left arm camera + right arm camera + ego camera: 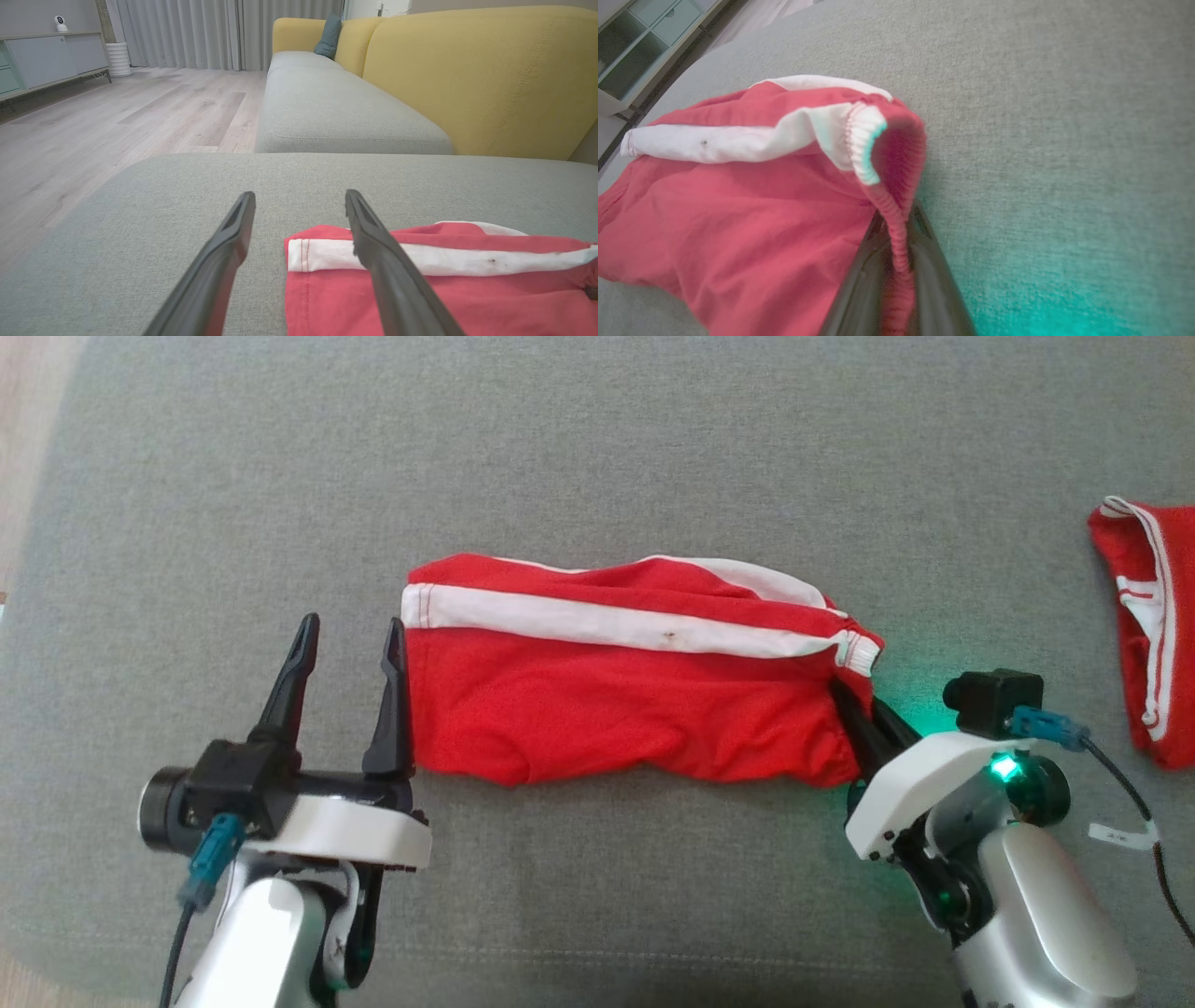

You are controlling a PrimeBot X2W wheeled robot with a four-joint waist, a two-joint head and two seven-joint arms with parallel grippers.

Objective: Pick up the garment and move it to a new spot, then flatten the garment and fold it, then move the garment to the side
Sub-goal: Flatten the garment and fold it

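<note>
The garment (616,695) is a pair of red shorts with a white side stripe, lying stretched sideways on the grey cushion. My right gripper (854,709) is shut on the garment's elastic waistband (896,233) at its right end, and the red band runs between the two dark fingers. My left gripper (350,635) stands open at the garment's left hem (299,261). Its right finger (373,242) lies over the hem edge and its left finger (233,242) is over bare cushion. Nothing is pinched there.
A second red and white garment (1144,616) lies at the right edge of the grey cushion (597,439). In the left wrist view a yellow sofa back (467,74) rises beyond the cushion, with wooden floor (93,121) to the left.
</note>
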